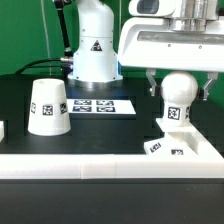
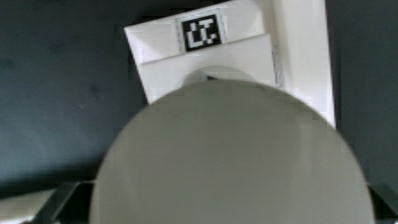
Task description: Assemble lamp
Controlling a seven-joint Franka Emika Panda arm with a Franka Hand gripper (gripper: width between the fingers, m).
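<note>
**Bulb held upright over base at desk's near edge**

Nearest the exterior camera, a white raised ledge [image 1: 90,165] runs across the front of the black desk [image 1: 20,100]. Just behind it, at the exterior view's right, the flat square lamp base [image 1: 180,148] lies on the desk, a tag showing on its near side. The round-headed bulb [image 1: 180,100] stands upright on or just over the base; contact at its foot cannot be confirmed. The pincer [image 1: 180,90] is clenched on the bulb, one dark finger on either side of the round head. In the wrist view the bulb's dome [image 2: 222,150] fills most of the picture, with the base [image 2: 169,55] and one tag beyond it.

Further back, at the exterior view's left, the truncated-cone shade [image 1: 48,108] stands on the desk, well apart from the base. Behind it, mid-desk, lies the marker board [image 1: 103,104]. Farthest back stands the white robot pedestal [image 1: 95,50], bearing a warning triangle.
</note>
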